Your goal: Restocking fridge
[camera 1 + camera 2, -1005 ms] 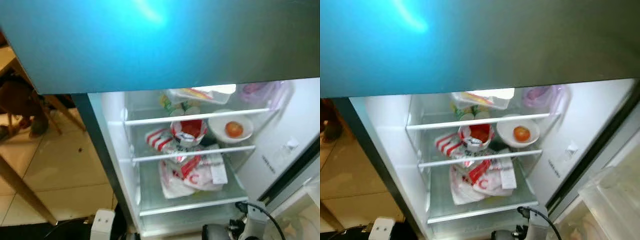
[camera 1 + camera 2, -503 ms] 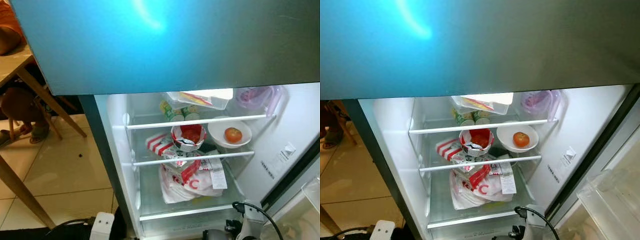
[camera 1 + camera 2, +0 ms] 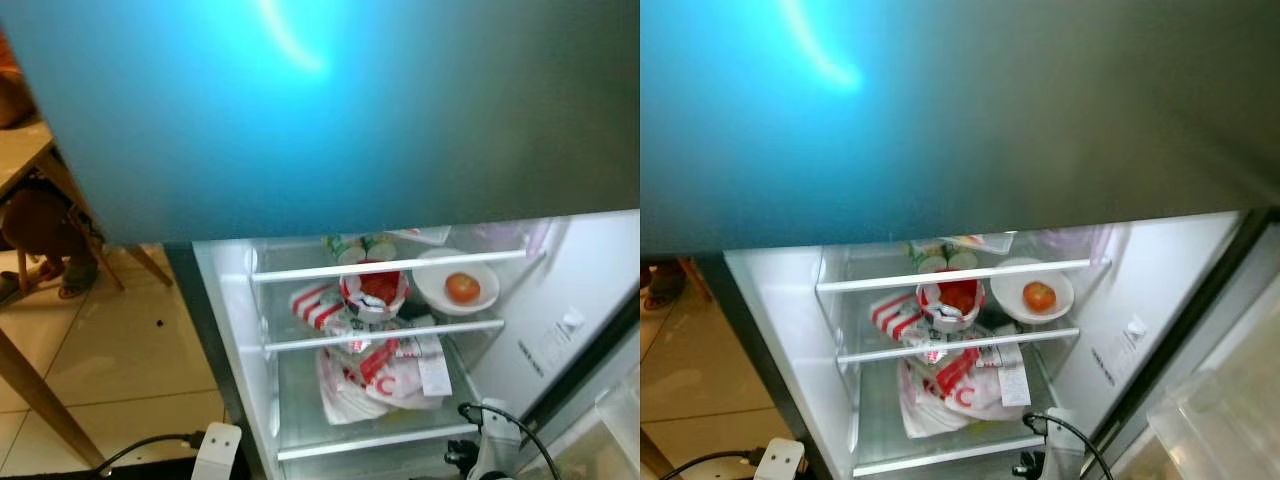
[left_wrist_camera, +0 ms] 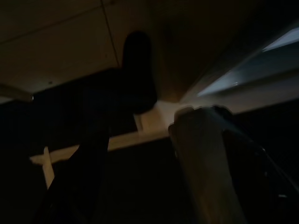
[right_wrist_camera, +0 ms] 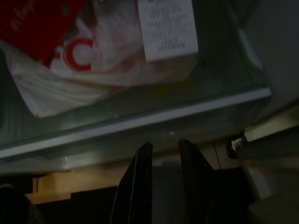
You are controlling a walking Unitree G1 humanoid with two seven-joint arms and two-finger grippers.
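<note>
Right end effector low before fridge's bottom shelf, fingers narrowly parted, empty, left arm idle.

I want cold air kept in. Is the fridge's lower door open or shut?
Open. The lit shelves are in plain view, holding a tomato in a bowl and a takeaway bag.

Head cameras looking down into open fridge; right wrist camera hovering close above bottom shelf, sharing it.
</note>
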